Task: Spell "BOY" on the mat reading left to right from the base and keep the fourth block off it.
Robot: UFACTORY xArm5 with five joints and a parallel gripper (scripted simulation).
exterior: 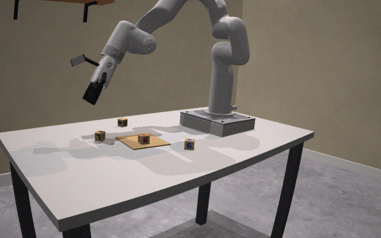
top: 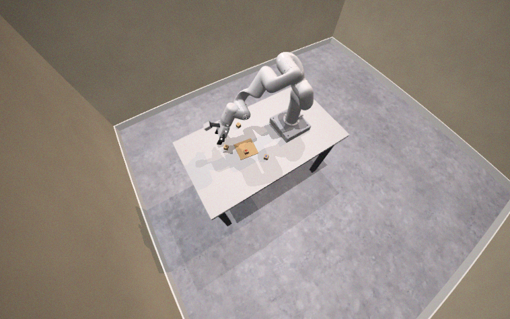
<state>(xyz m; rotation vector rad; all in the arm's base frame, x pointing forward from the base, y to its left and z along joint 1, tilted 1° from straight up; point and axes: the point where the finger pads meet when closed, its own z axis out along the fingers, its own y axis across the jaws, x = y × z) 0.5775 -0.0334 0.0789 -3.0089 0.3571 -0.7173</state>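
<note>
A tan mat [exterior: 142, 141] [top: 246, 148] lies flat on the white table in front of the robot's base. One wooden block with red markings [exterior: 144, 138] [top: 245, 151] sits on the mat. A block with blue markings [exterior: 189, 144] [top: 266, 157] lies off the mat to its right in the exterior view. Two blocks with dark markings lie off the mat to its left: one near it [exterior: 99, 135] [top: 225, 147], one farther back [exterior: 122, 122] [top: 237, 125]. The top letters are too small to read. My gripper [exterior: 92, 95] [top: 220, 140] is open and empty, tilted, well above the table, left of the blocks.
The robot's grey base plate [exterior: 217, 122] stands at the back of the table. A small grey camera plate [exterior: 78, 60] sticks out beside the wrist. A wooden shelf [exterior: 75, 2] hangs on the wall above.
</note>
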